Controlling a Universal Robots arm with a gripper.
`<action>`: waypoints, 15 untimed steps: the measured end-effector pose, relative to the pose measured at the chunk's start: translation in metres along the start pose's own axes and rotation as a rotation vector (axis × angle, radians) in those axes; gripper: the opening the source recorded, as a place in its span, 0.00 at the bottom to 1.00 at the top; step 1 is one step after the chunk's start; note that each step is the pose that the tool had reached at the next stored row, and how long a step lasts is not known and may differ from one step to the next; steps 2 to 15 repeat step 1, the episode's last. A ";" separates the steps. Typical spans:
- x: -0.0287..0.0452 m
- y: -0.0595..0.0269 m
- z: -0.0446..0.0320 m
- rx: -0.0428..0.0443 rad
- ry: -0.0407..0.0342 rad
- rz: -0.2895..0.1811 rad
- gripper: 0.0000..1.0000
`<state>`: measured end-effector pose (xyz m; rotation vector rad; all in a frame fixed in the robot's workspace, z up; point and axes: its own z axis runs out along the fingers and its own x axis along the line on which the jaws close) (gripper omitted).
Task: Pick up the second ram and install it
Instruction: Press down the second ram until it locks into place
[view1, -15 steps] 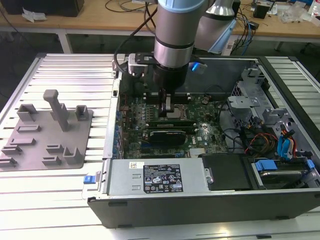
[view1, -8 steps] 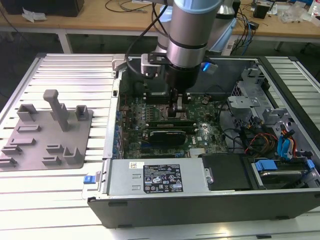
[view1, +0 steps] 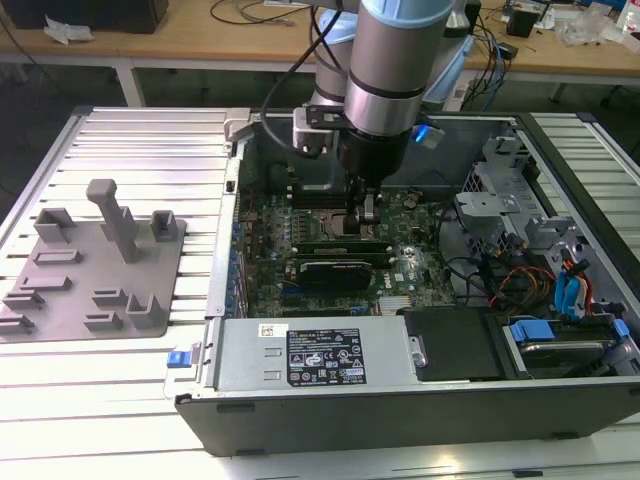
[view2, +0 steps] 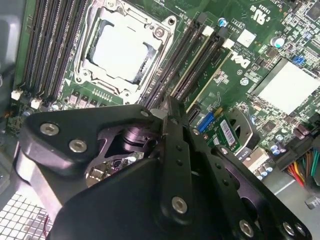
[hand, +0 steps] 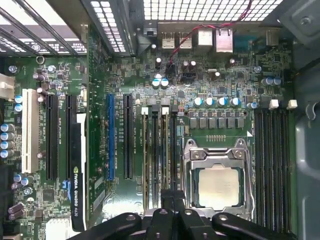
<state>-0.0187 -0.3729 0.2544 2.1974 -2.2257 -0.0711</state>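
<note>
While lowered deep into the open computer case (view1: 560, 400), gripper (view1: 366, 215) poised at the middle of the motherboard (view1: 400, 215), directly over the memory slots. Item: second ram (view1: 345, 240), thin green stick, lying along a slot immediately under the fingertips; in the first wrist view, second ram (hand: 163, 150) standing in a slot beside the CPU socket (hand: 216, 185), with gripper (hand: 170, 197) over its near end. Item: another stick (hand: 145, 150), apparently already seated two slots further from the socket. State of hand: in the second wrist view, gripper (view2: 167, 112) with jaws drawn together to a narrow seam; cannot tell whether the board's edge is pinched between them or merely pressed from above. Item: grey holder tray (view1: 60, 300), at nine o'clock from the gripper in the exterior view, well apart from the case. Item: power supply (view1: 320, 355), at six o'clock from the gripper. Step judged: installation, pick-up done. Progress judged: late, stick aligned with its slot; full seating not confirmed, latch state too small to read. Next move calls for: straight downward pressure, even along the stick, no tilt toward the neighbouring slots. Risk judged: one end seating while the other rides high.
</note>
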 end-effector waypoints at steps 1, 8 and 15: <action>0.0000 -0.0001 0.0000 0.0000 0.0000 0.000 0.08; 0.0000 -0.0001 0.0000 0.0000 0.0000 0.000 0.08; 0.0000 -0.0001 0.0000 0.0000 0.0000 0.000 0.08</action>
